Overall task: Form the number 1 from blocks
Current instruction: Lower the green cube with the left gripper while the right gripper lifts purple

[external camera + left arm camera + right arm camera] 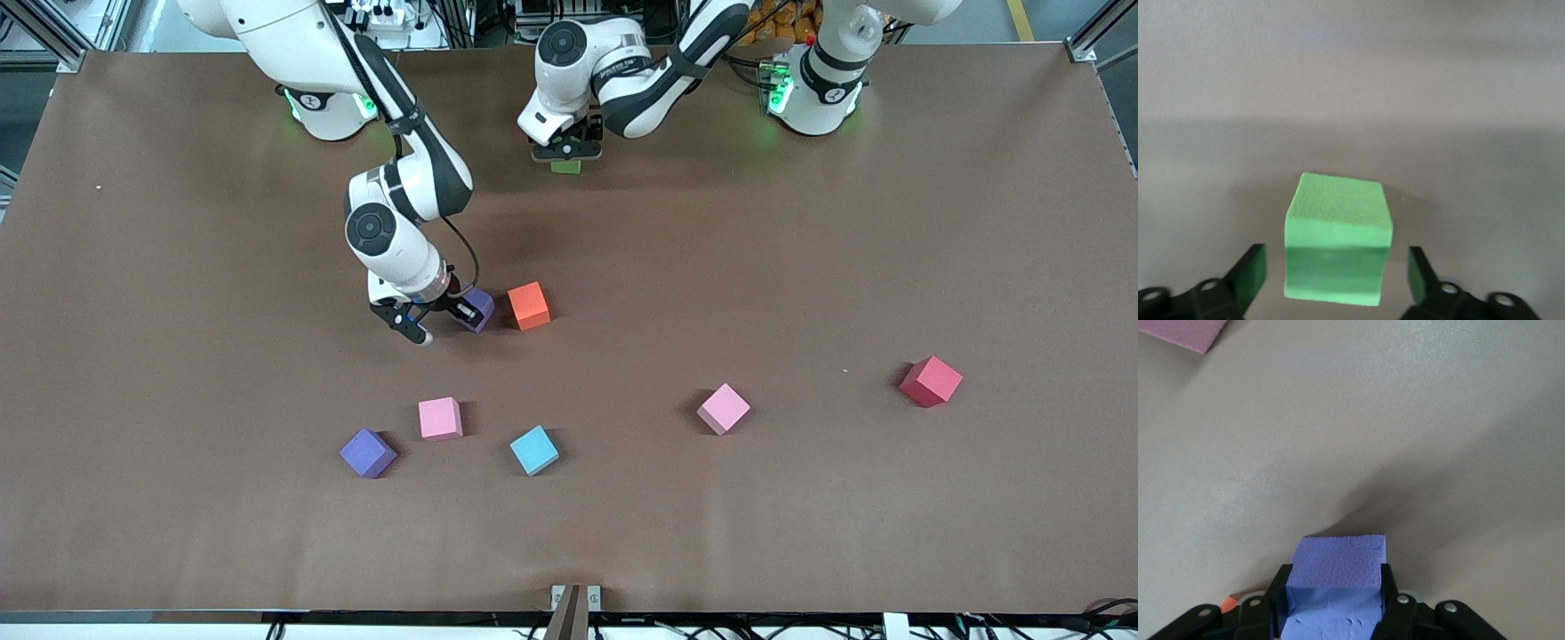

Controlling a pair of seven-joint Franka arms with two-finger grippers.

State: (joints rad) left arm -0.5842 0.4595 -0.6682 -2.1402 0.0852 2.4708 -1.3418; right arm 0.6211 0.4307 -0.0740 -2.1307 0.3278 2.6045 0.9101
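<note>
Nearest the front camera, a purple block and a light blue block lay on the brown table, with a pink block between them and slightly farther from the camera. A second pink block sat toward the left arm's end of the table, and a red block lay nearer that end still, well apart from the others.

Farther from the camera, the right gripper was clenched on another purple block; in the right wrist view this purple block sat pressed between the two fingers, touching both. An orange block rested on the table just beside the held cube, toward the left arm's end of the table from the fingers, apart from them.

Farthest from the camera, near the robots' bases, the left gripper was low over a green block. In the left wrist view the fingers stood released, one on each side of the green block with a clear gap at both sides, touching neither face. The cube sat on the table between them.
</note>
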